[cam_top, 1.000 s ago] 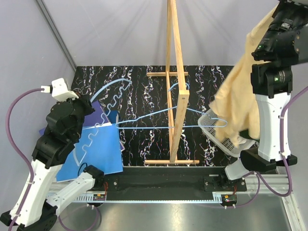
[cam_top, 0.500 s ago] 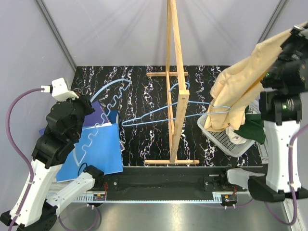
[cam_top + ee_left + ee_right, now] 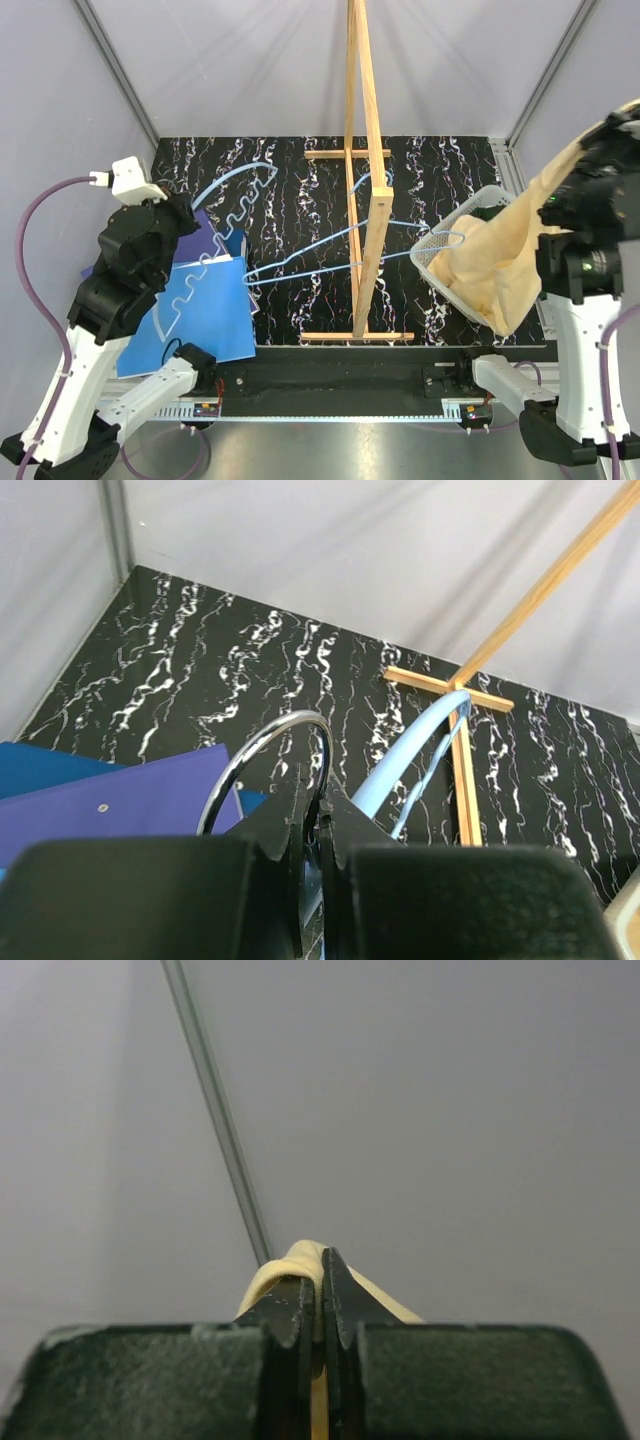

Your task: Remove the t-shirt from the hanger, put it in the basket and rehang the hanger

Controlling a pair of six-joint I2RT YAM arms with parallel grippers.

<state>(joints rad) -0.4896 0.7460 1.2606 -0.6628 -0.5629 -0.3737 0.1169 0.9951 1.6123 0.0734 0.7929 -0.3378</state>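
The pale yellow t-shirt hangs from my right gripper at the far right and drapes down over the white basket. In the right wrist view the jaws are shut on a fold of the shirt. My left gripper is shut on the metal hook of a light-blue hanger. In the top view that gripper is at the left, with the wavy hanger arms beside it. A thin blue wire part reaches across the rack; its right tip touches the shirt's edge.
A tall wooden rack stands mid-table, with its base bars on the black marbled mat. A blue folder and a purple one lie at the left under the hanger. Grey walls close in at the left, back and right.
My right gripper has swung right and down with the shirt. The shirt now covers the basket and hides part of the green cloth in it. The thin hanger wire has shifted as the shirt pulled off it.
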